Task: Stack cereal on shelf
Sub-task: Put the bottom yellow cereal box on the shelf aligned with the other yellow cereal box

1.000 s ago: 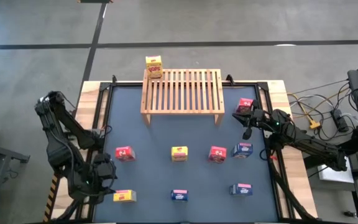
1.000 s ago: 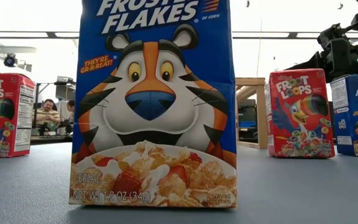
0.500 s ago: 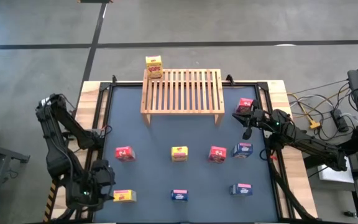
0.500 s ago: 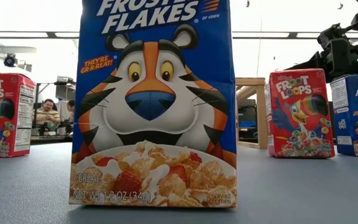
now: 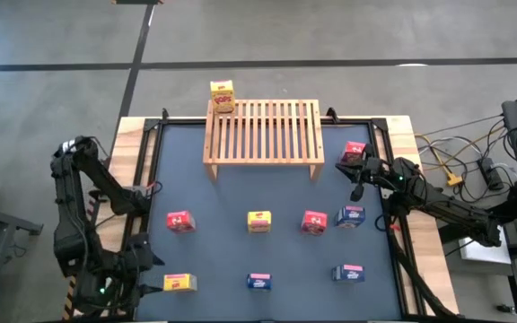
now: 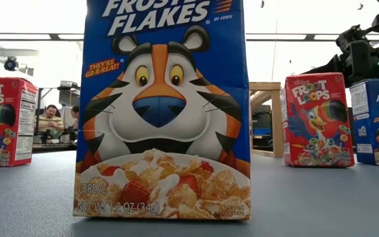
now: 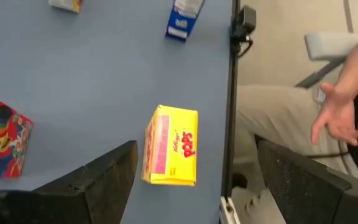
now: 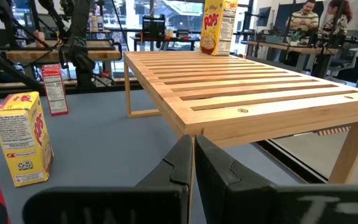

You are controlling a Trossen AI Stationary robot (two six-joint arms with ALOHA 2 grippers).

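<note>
Frosted Flakes box (image 6: 162, 108), Froot Loops box (image 6: 317, 120), Pops box (image 7: 171, 154)

Workshop room around a dark-topped table

Grey concrete floor (image 5: 330, 31) with dark seam lines surrounds the table (image 5: 223, 251); cables (image 5: 460, 166) trail beside it. Beyond, bright ceiling lights (image 6: 31, 20), windows (image 8: 166, 9) and benches (image 8: 278, 45) show, with seated people (image 6: 48, 122) far off and a person's hand (image 7: 334, 115) near the table edge.
</note>
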